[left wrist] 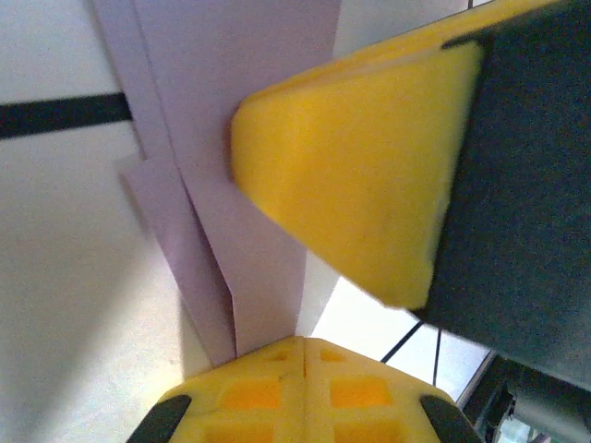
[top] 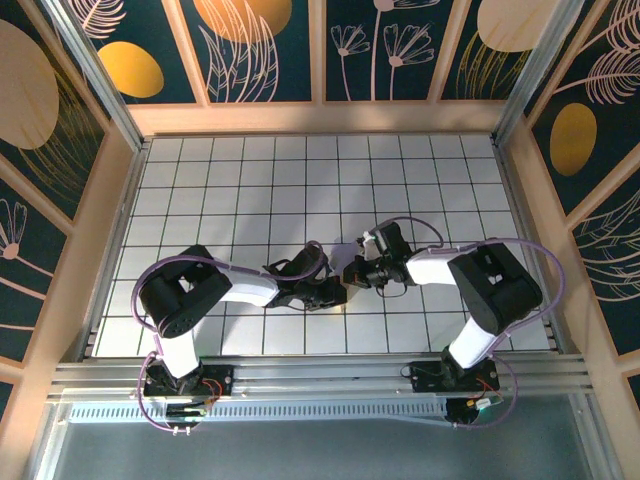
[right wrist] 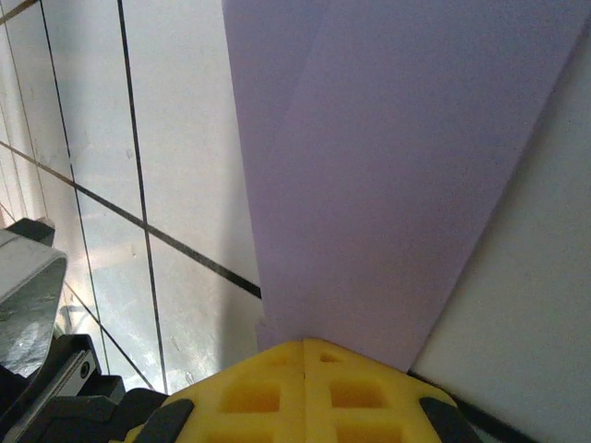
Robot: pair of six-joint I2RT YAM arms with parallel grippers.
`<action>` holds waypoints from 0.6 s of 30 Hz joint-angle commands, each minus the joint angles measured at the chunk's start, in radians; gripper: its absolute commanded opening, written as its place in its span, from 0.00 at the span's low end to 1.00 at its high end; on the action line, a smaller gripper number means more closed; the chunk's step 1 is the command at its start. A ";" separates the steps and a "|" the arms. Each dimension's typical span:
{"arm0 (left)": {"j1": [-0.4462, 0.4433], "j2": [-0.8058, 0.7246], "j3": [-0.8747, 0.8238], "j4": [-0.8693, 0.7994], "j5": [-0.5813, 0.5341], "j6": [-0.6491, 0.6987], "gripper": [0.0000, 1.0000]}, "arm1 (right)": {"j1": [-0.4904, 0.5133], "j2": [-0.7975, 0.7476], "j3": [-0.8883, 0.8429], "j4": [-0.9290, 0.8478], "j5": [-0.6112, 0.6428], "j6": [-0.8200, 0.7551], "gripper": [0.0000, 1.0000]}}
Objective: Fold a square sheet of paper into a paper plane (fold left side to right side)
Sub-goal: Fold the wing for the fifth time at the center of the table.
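We see the sheet of paper (right wrist: 369, 185) lying at the centre of the desk (top: 300, 180), already folded into a narrow wedge of layered flaps, with the left tool (left wrist: 305, 355) and right tool (right wrist: 305, 355) both closed, tips touching it, so we judge that only the final creasing remains.

The right gripper's (right wrist: 305, 345) yellow blocky fingers are pressed together, pressing on the narrow end of a folded sheet of pale lavender paper (right wrist: 388, 185), which fans out wider above the white, black-gridded tabletop (right wrist: 185, 138).
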State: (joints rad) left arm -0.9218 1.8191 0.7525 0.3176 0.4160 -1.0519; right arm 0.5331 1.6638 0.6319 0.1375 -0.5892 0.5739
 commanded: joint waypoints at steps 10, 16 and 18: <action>-0.003 0.008 -0.051 -0.130 -0.042 -0.011 0.00 | -0.112 0.118 0.169 -0.027 0.032 -0.127 0.00; -0.004 0.006 -0.056 -0.099 -0.039 -0.020 0.00 | -0.161 0.156 0.235 -0.051 0.029 -0.161 0.00; -0.005 0.010 -0.056 -0.085 -0.036 -0.025 0.00 | -0.177 0.171 0.246 -0.049 0.029 -0.167 0.00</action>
State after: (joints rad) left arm -0.9218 1.8069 0.7361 0.3233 0.4103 -1.0630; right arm 0.3794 1.8107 0.8471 0.1066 -0.5690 0.4450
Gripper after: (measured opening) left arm 0.044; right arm 0.046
